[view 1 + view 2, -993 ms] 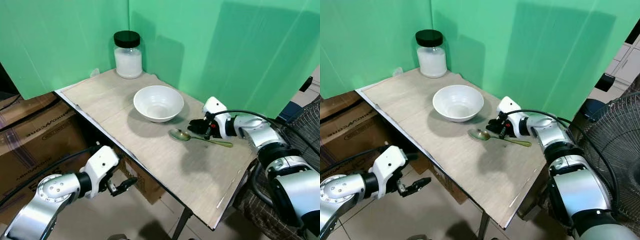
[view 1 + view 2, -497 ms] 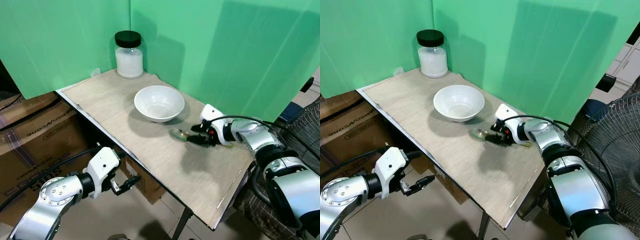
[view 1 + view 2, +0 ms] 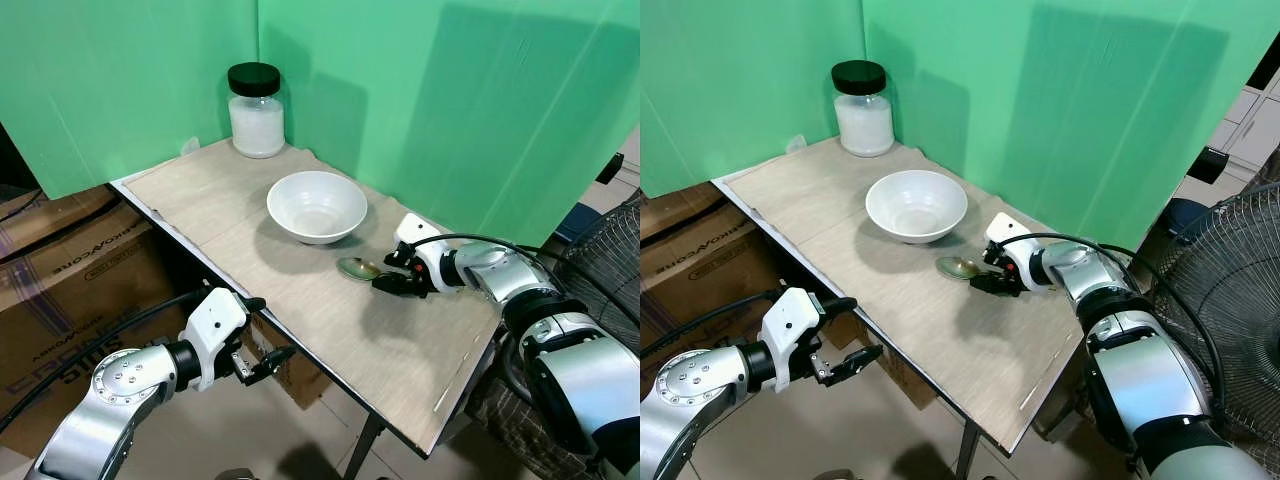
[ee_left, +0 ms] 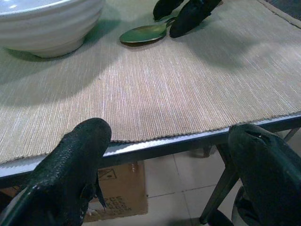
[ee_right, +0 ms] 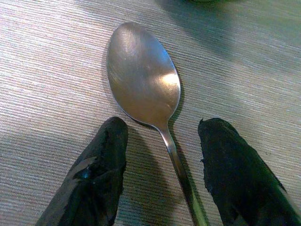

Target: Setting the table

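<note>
Spoon [image 5: 143, 87] lies flat on the woven beige table mat [image 3: 300, 300], its bowl pointing toward the white bowl [image 3: 317, 205] and its handle running back under the right gripper [image 3: 397, 283]. The spoon's bowl sits just beside the white bowl's base, apart from it. The right gripper is low over the mat with its two black fingers [image 5: 101, 174] spread to either side of the spoon's neck — the handle passes through the gap between them, and neither finger is pressed against the metal. In the right wrist view the fingertips reach to about where the spoon's bowl narrows into the handle, with mat visible between each finger and the handle. It has hold of nothing.

White bowl stands upright near the middle of the table [image 3: 440, 405], on the mat. A glass jar [image 3: 256, 112] with a black lid and white contents stands at the far corner of the table, against the green backdrop [image 3: 480, 100], well apart from the bowl.

The left gripper [image 3: 262, 362] hangs just off the near edge of the table, out in front of it. Its fingers [image 4: 70, 165] are parted wide and hold nothing — in the left wrist view the table edge and the mat's fringe lie between them, with the white bowl, the spoon and the right gripper's fingertips beyond.

Cardboard boxes [image 3: 70, 270] stand on the floor to the left of the table, and the wire grille of a fan [image 3: 1230, 280] shows at the right.
</note>
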